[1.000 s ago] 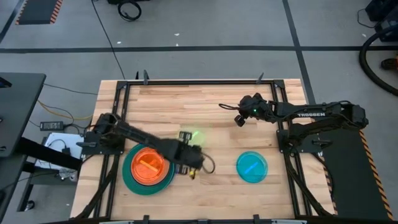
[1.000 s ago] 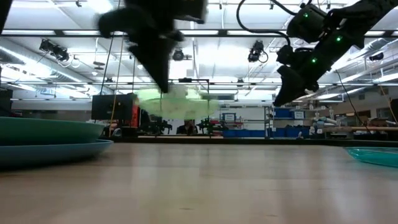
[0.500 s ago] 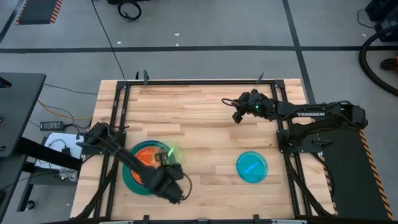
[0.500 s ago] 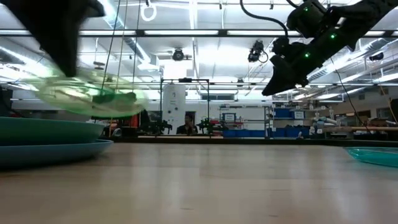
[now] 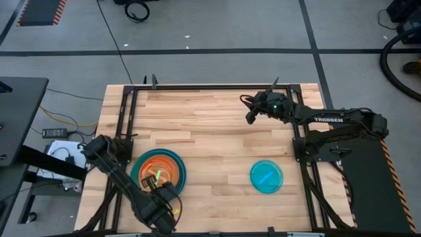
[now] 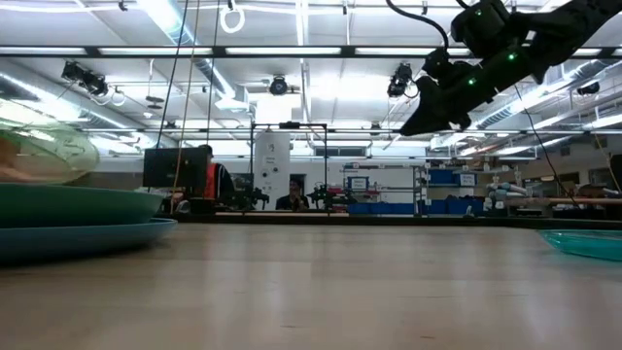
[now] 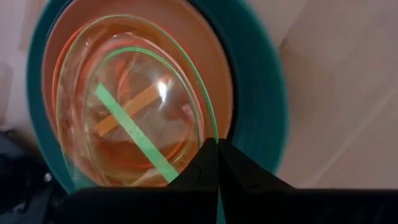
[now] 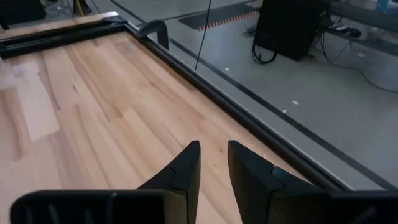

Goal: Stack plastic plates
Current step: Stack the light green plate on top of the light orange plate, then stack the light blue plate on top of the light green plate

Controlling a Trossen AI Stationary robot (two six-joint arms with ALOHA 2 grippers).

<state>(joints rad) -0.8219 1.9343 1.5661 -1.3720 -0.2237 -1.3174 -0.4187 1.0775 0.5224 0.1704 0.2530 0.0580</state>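
A stack of plates sits at the table's left-near part: large teal plates (image 5: 136,179) below, a tan plate (image 7: 208,68), and an orange translucent plate (image 5: 152,164) on top. My left gripper (image 5: 160,189) stands at the stack's near side, shut on a small green translucent plate (image 7: 134,121) that it holds tilted over the orange one. Whether the green plate touches the stack I cannot tell. A cyan plate (image 5: 266,176) lies flat at the right-near part. My right gripper (image 5: 250,118) hangs in the air over the far-right part, open by a narrow gap. My left gripper pinches the green plate's rim (image 7: 213,138) between its two fingers, at the edge nearest the table's near side. The fingers come from the near side, slanting down. In the low view the green plate (image 6: 44,154) sits tilted just above the stack (image 6: 68,209).
A black frame rail (image 5: 204,86) runs around the wooden tabletop. Bare wood lies between the stack and the cyan plate and across the table's far half. People and equipment stand in the room beyond the far edge.
My left gripper has carried the green plate from above the table's middle toward the left and near edges, over the stack. The plate now hangs tilted over the orange plate. My right gripper has risen a little toward the far edge.
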